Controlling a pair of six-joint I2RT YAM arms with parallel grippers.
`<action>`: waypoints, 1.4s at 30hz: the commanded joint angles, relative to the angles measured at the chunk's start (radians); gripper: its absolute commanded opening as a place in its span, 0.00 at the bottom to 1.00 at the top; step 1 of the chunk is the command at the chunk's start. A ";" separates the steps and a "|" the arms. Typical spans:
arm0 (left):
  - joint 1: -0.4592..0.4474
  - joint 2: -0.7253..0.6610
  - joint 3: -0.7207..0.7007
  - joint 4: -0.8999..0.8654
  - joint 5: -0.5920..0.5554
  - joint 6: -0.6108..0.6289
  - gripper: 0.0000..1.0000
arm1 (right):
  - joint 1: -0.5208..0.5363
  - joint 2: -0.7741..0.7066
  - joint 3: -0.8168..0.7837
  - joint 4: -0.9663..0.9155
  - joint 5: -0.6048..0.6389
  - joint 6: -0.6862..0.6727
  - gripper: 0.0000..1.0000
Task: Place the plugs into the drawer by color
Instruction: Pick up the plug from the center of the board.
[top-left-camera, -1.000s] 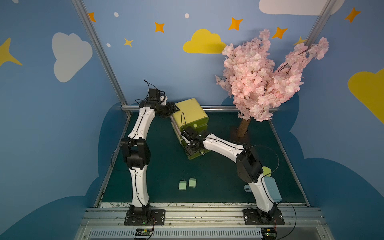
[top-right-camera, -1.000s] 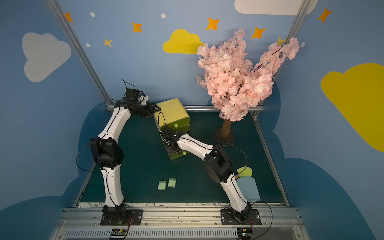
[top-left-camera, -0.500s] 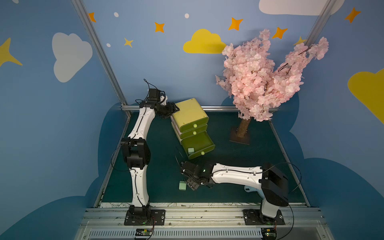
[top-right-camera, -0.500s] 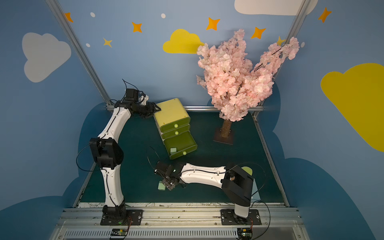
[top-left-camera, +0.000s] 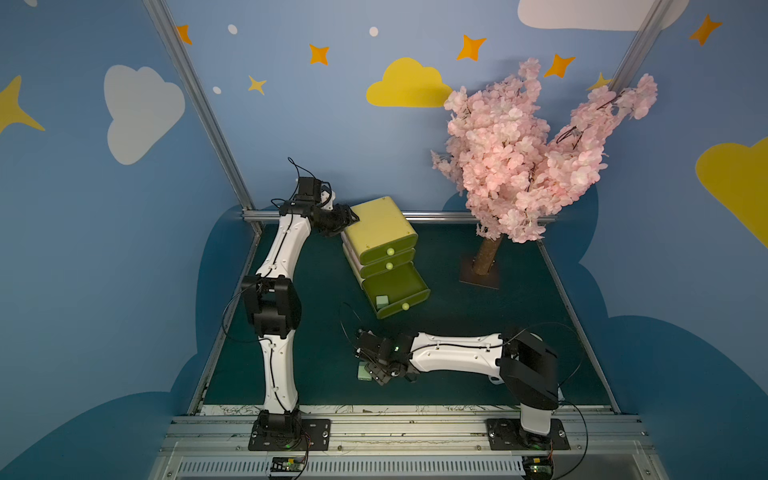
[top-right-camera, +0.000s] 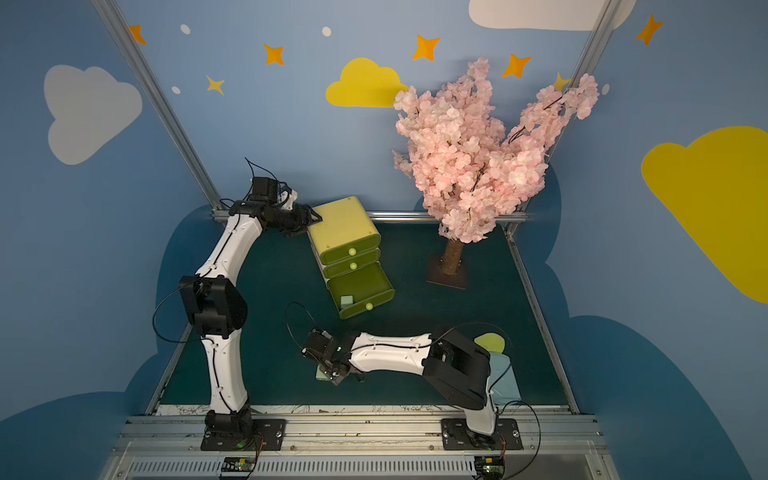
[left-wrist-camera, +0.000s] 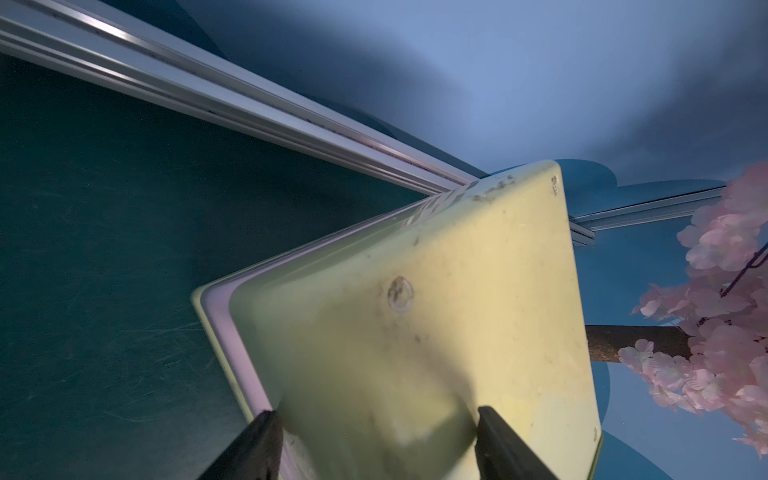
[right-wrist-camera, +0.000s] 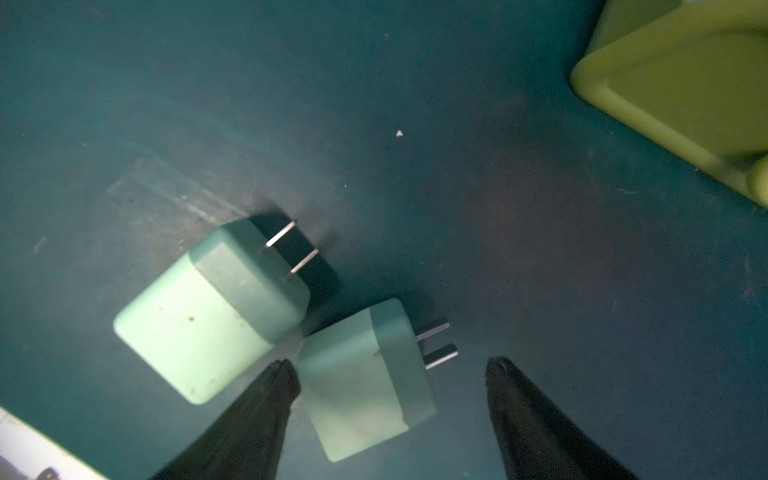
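The yellow-green drawer (top-left-camera: 376, 226) (top-right-camera: 338, 224) stands at the back of the mat, its bottom drawer pulled out with one mint green plug (top-left-camera: 382, 301) (top-right-camera: 346, 301) inside. My left gripper (top-left-camera: 351, 218) (left-wrist-camera: 376, 415) is open against the chest's back top corner (left-wrist-camera: 436, 291). Near the front edge two mint plugs (right-wrist-camera: 208, 316) (right-wrist-camera: 361, 386) lie side by side, prongs toward the chest. My right gripper (top-left-camera: 372, 372) (right-wrist-camera: 392, 365) is open and low over them, straddling the nearer plug. One finger sits in the gap between the plugs, the other stands clear. No pink or blue plugs show.
A pink blossom tree (top-left-camera: 519, 166) on a brown base (top-left-camera: 480, 270) stands at the back right. A light blue dustpan (top-right-camera: 505, 378) and a yellow-green disc (top-right-camera: 490, 341) lie behind my right arm's elbow. Metal rails frame the mat.
My right arm has swung from the open bottom drawer down to the two mint plugs at the front, its jaws spreading wider. The left arm has not moved.
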 joint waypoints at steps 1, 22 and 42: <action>-0.012 0.046 -0.031 -0.130 -0.081 0.036 0.74 | -0.003 0.020 0.025 -0.001 0.010 0.017 0.78; -0.023 0.046 -0.029 -0.131 -0.082 0.035 0.74 | -0.040 -0.168 -0.143 -0.067 0.030 0.134 0.80; -0.031 0.040 -0.028 -0.132 -0.076 0.031 0.74 | -0.099 0.005 0.172 -0.397 -0.257 0.181 0.67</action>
